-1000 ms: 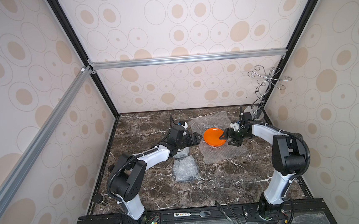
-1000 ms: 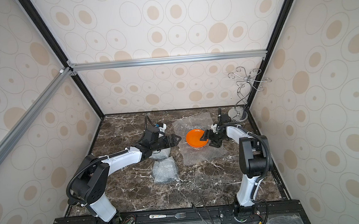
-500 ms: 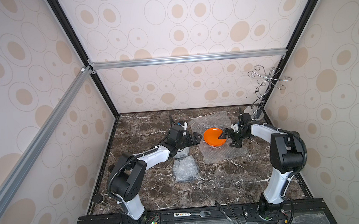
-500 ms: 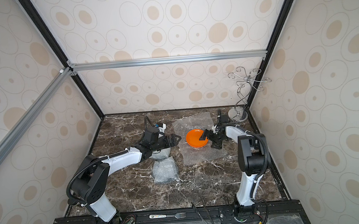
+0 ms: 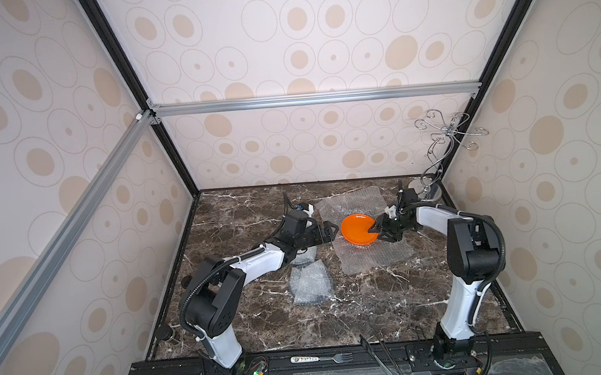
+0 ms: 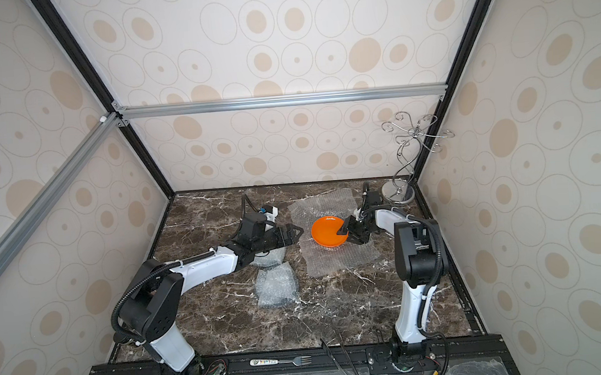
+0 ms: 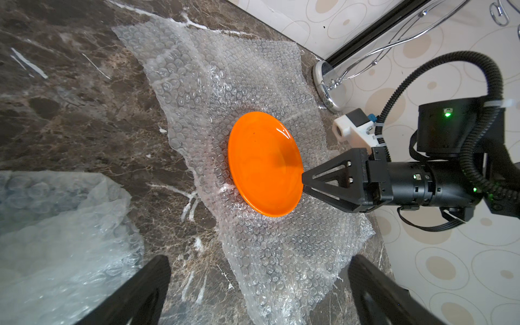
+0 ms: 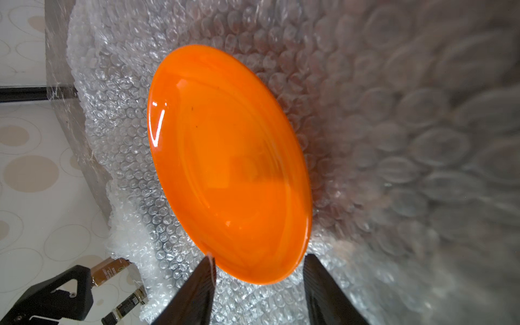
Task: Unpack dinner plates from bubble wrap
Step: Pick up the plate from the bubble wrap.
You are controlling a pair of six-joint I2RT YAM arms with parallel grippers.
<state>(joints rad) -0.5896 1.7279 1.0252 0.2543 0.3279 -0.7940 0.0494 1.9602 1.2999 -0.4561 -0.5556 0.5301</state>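
Nearest, a folded bubble wrap bundle [image 5: 311, 285] hides its contents. Beyond it the left gripper [image 5: 328, 232] hovers spread wide, its fingers cut off in its wrist view. The orange plate [image 7: 264, 166] lies on an open bubble wrap sheet [image 7: 225, 84]. The right gripper [image 7: 302, 183] straddles the plate's rim, jaws narrowed, and I cannot tell whether it grips.

Beige circle-patterned walls [image 5: 281, 34] enclose a dark marble tabletop [image 5: 372, 299].

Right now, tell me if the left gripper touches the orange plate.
Apart: the left wrist view shows bare bubble wrap between the left gripper and the orange plate.
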